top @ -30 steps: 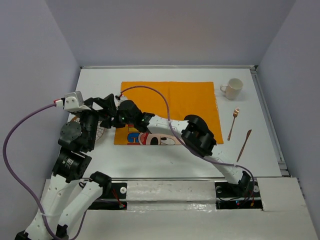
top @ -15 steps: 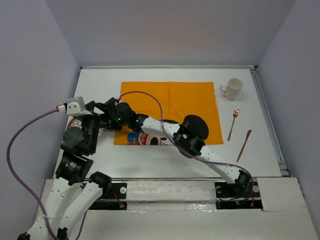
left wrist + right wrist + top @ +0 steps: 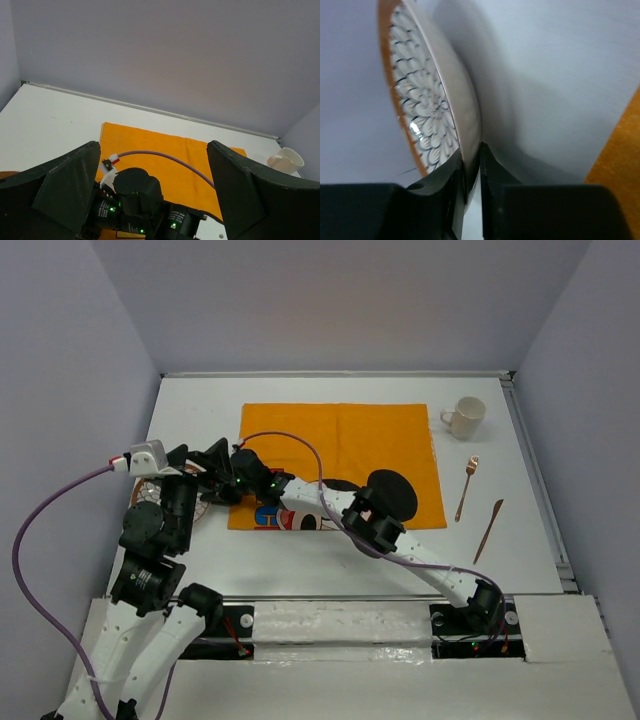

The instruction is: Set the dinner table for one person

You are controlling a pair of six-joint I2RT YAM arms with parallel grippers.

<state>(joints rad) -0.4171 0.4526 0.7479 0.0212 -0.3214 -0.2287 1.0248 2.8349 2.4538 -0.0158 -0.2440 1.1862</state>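
Note:
A plate (image 3: pixel 427 105) with a blue-and-white flower pattern and an orange rim lies on the white dinner table (image 3: pixel 330 550), left of the orange placemat (image 3: pixel 370 435). From above, the plate (image 3: pixel 148 486) is mostly hidden under the left arm. My right arm reaches across the placemat, and the right gripper (image 3: pixel 472 150) is shut on the plate's rim, one finger above it and one below. From above, the right gripper (image 3: pixel 215 490) sits at the placemat's left edge. My left gripper (image 3: pixel 152 150) hangs open and empty above the right wrist; from above, this left gripper (image 3: pixel 200 462) is just left of the placemat.
A white cup (image 3: pixel 465 417) stands right of the placemat's far corner. A copper fork (image 3: pixel 467 485) and knife (image 3: pixel 489 528) lie on the table to the right. The right arm's purple cable (image 3: pixel 300 445) loops over the placemat.
My right gripper came down to the plate and closed on its rim. The left arm sank slightly toward the near edge, its gripper still open.

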